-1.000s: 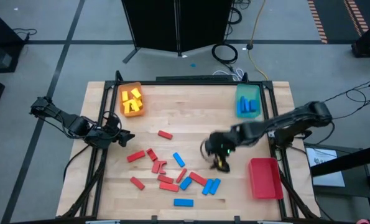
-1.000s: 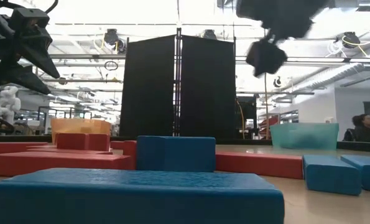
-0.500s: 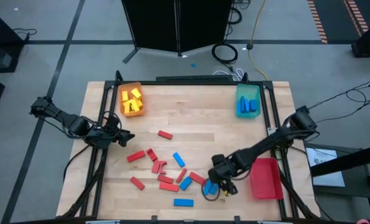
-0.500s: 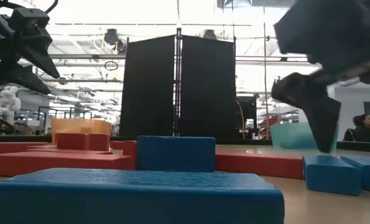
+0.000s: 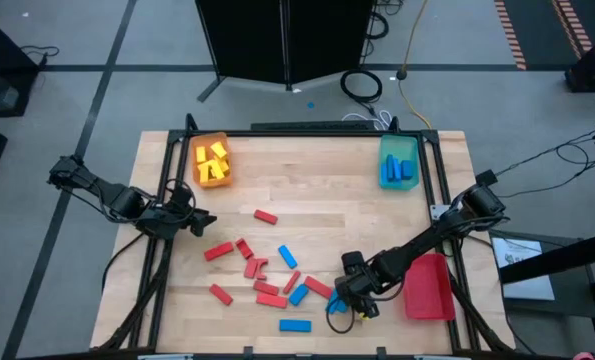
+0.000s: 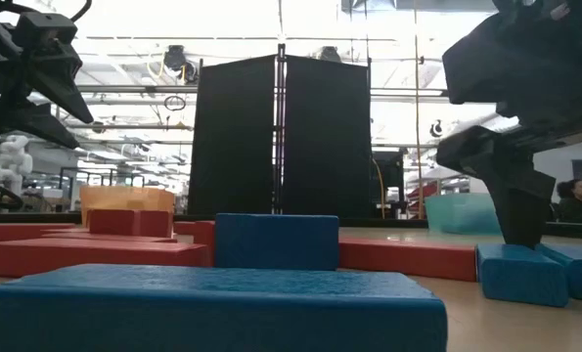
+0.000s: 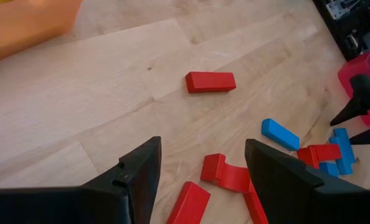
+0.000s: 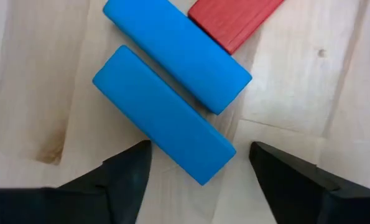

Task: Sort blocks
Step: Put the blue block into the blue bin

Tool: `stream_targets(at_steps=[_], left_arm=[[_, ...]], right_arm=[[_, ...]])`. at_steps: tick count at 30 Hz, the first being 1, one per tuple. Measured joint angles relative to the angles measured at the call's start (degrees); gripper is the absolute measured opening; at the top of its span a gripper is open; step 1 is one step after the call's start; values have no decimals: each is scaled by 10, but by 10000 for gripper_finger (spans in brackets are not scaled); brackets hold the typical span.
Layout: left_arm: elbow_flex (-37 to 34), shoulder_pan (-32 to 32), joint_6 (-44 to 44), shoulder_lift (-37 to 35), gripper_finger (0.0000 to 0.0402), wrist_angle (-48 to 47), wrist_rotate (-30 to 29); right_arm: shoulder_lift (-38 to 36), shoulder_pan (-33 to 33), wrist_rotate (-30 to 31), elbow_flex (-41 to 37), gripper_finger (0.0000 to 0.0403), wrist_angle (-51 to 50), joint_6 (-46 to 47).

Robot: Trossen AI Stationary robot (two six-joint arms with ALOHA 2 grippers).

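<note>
Lower now than half a second ago, the right gripper (image 5: pixel 343 303) has dropped over a pair of blue blocks (image 8: pixel 172 81) lying side by side near the table's front edge, just beside the red tray (image 5: pixel 426 287). Its fingers (image 8: pixel 125 174) are spread wide, straddling the end of the nearer blue block (image 8: pixel 163 115), not yet pinching it. A red block (image 8: pixel 231 18) touches the farther blue one. Because the two blue blocks sit close together, one finger may land on the neighbour instead of the gap, dragging both or tipping one. Other red and blue blocks lie scattered mid-table. Well apart, the left gripper (image 7: pixel 200 180) hovers with fingers spread, holding nothing.
</note>
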Motion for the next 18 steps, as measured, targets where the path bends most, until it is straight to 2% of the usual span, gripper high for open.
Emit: stream_targets(at_steps=[5,13,16,18], left_arm=[[0,0,0,0,228,-2,0],[0,0,0,0,228,-16,0],[0,0,0,0,228,-16,0],[0,0,0,0,228,-16,0]], right_arm=[[1,0,17,-1,206,3,0],[2,-2,22,-1,71,6,3],[2,-8,43,-1,23,-11,20],[0,-19,47,0,6,-23,26]])
